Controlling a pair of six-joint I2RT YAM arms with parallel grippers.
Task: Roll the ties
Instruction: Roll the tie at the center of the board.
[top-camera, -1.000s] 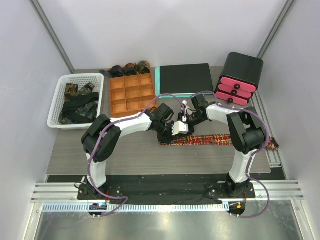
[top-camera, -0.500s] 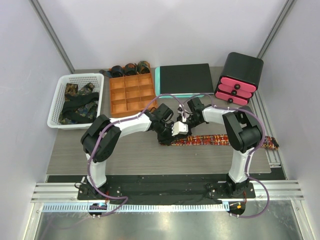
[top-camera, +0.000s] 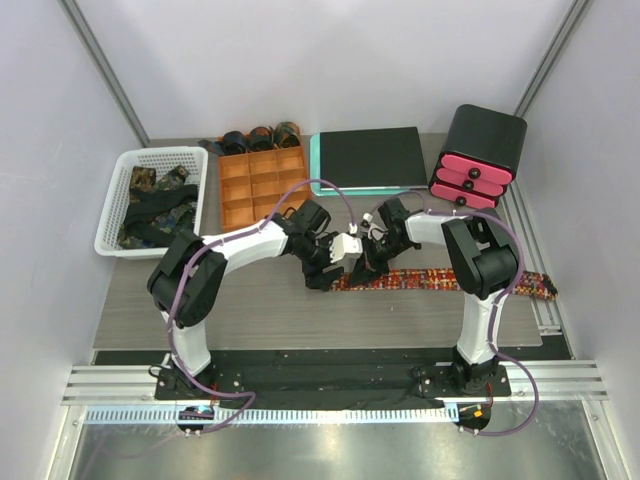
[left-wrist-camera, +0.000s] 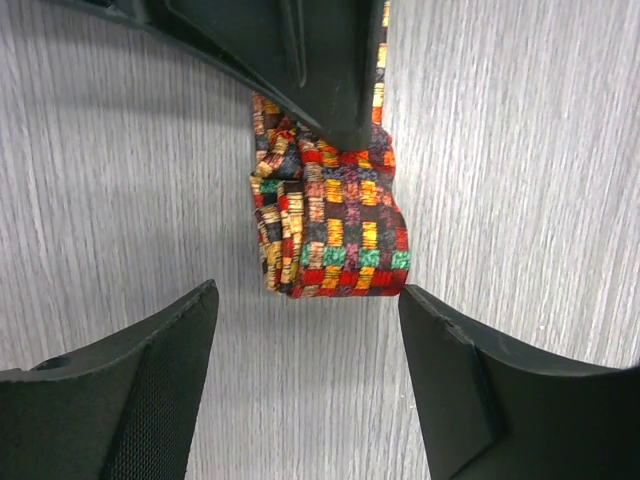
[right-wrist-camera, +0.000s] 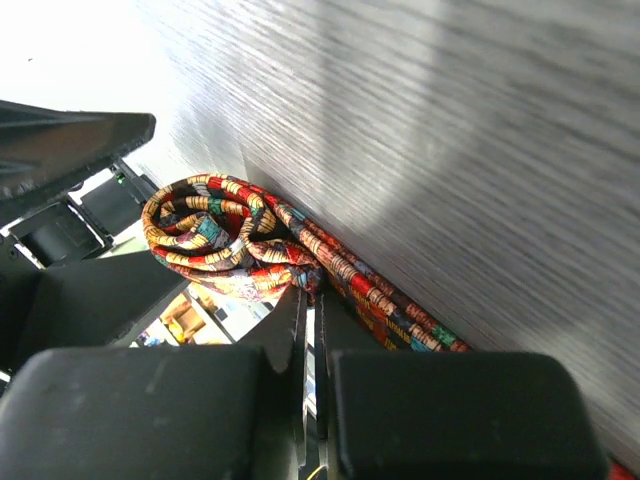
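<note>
A red-orange check tie (top-camera: 450, 279) lies along the table's middle, its left end wound into a loose small coil (left-wrist-camera: 330, 235). My right gripper (right-wrist-camera: 312, 290) is shut on the fabric at the coil's edge, and its dark fingers (left-wrist-camera: 320, 60) reach down onto the coil (right-wrist-camera: 220, 235) in the left wrist view. My left gripper (left-wrist-camera: 308, 300) stands open just short of the coil, one finger to each side, touching nothing. From above, both grippers meet at the tie's left end, the left gripper (top-camera: 325, 272) facing the right gripper (top-camera: 368, 262).
An orange compartment tray (top-camera: 262, 187) stands at the back left with three dark rolled ties (top-camera: 260, 137) behind it. A white basket (top-camera: 120, 205) at the far left holds dark patterned ties. A black pad (top-camera: 368, 158) and a black box with pink drawers (top-camera: 478, 157) stand at the back right.
My left gripper has opened, let go of the coil and drawn back to the left. My right gripper has shut on the coil's edge.
</note>
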